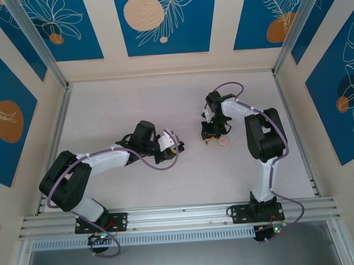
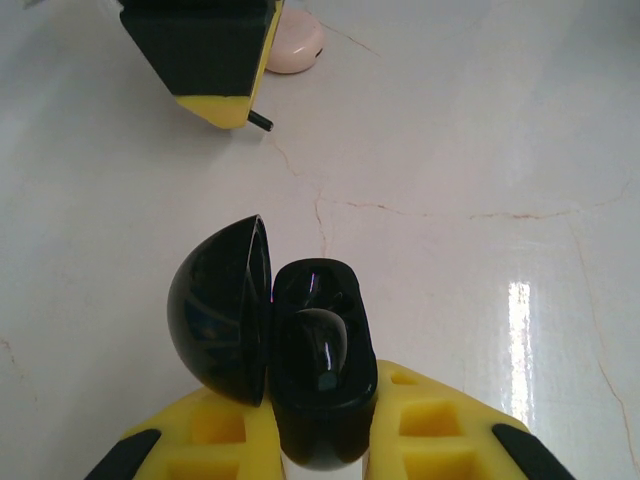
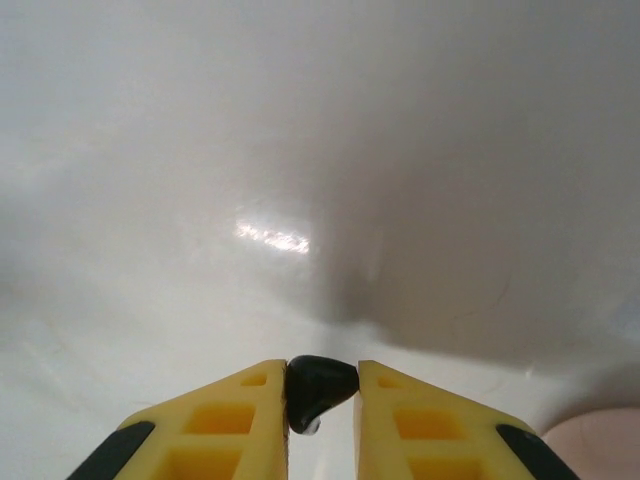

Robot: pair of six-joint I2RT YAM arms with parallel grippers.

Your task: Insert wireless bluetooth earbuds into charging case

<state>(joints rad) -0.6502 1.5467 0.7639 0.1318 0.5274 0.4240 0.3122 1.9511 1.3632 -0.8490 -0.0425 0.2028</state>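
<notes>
The right gripper [image 3: 322, 392], clamped on an earbud [image 3: 318, 380] low over the table [image 3: 300, 150], should carry it to the open charging case [image 2: 315, 340] pinched in the left gripper [image 2: 322, 405], lining the stem with its slot before letting go

The table I work on [image 1: 135, 111] is a glossy white slab with faint, thin brownish veins. A flat, pale-pink round disc [image 1: 224, 140] lies directly on it, right of centre.
</notes>
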